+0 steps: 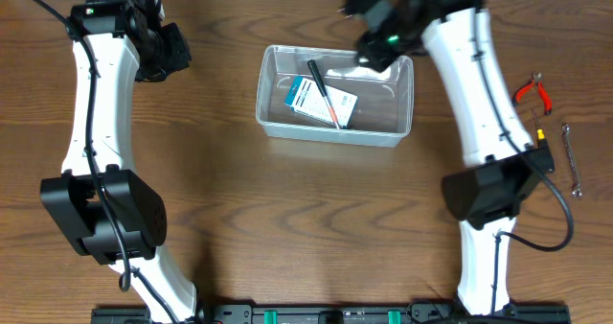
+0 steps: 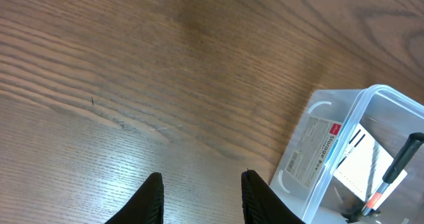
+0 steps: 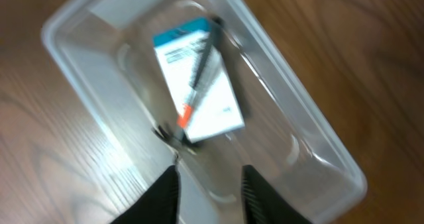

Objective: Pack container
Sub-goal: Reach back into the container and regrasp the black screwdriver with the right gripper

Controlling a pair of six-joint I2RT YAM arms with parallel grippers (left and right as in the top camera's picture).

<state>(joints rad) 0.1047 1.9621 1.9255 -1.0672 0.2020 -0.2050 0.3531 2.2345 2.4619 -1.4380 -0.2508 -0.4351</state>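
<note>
The container [image 1: 330, 132], a clear plastic tub, sits at the table's middle back. A blue-and-white box [image 1: 308, 100] lies in it, with a black pen-like tool [image 1: 324, 89] with an orange band across the box. My right gripper [image 1: 369, 51] hovers over the tub's far right corner. In the right wrist view its jaws [image 3: 209, 184] stand apart with nothing between them, above the tub [image 3: 311, 138], box [image 3: 222, 111] and tool [image 3: 201, 61]. My left gripper [image 1: 168, 51] hangs left of the tub, jaws [image 2: 201, 184] apart over bare wood, with the tub's corner [image 2: 371, 90] at its right.
Red-handled pliers [image 1: 534, 92], a small screwdriver [image 1: 538, 127] and a metal wrench [image 1: 572, 159] lie at the table's right side, beyond the right arm. The left arm's base [image 1: 222, 315] and right arm's base [image 1: 488, 190] stand toward the front.
</note>
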